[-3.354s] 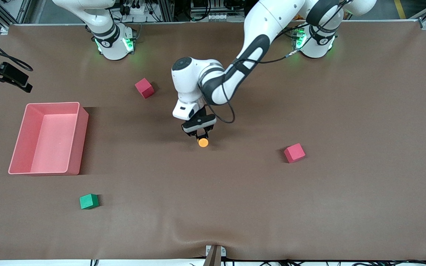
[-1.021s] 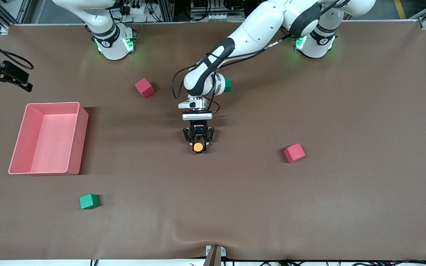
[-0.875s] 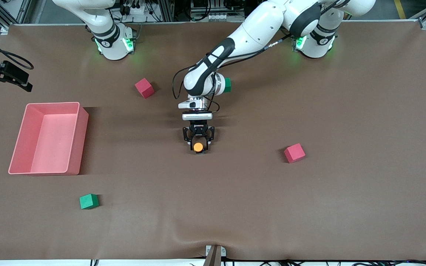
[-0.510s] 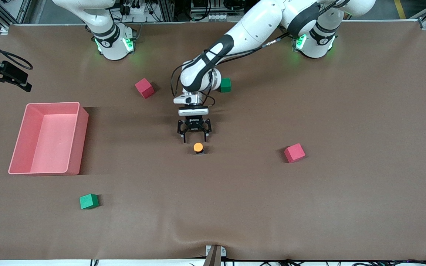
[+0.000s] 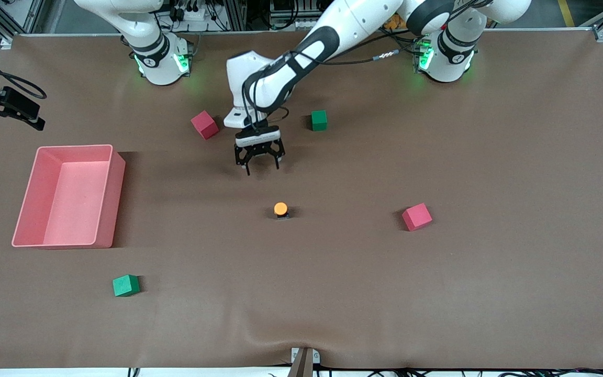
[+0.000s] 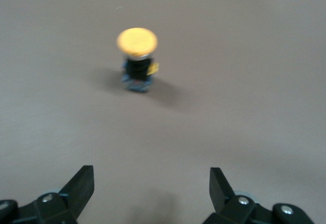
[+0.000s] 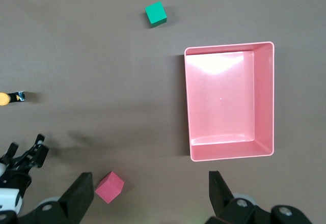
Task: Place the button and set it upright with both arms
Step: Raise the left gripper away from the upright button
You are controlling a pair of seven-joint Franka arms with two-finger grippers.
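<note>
the right pincer (image 7: 147, 196) hangs high over the right arm's end of the table (image 5: 490, 293), its fingers spread wide with nothing between them; that arm waits. below it lie a pink bin (image 5: 66, 196), a green cube (image 5: 125, 285) and a red cube (image 5: 204, 124). the left pincer (image 5: 259, 163) is also wide open and empty, up in the air over the middle of the table. the button (image 5: 280, 210) stands free on the table in the middle, lower in the front view than the left pincer and clear of it, so the left arm looks the nearer one. it sits upright, round orange cap on top of its black blocky body, long axis vertical, so the placing appears done. toward the left arm's end lie another green cube (image 5: 319, 120) and a second red cube (image 5: 416, 217)
</note>
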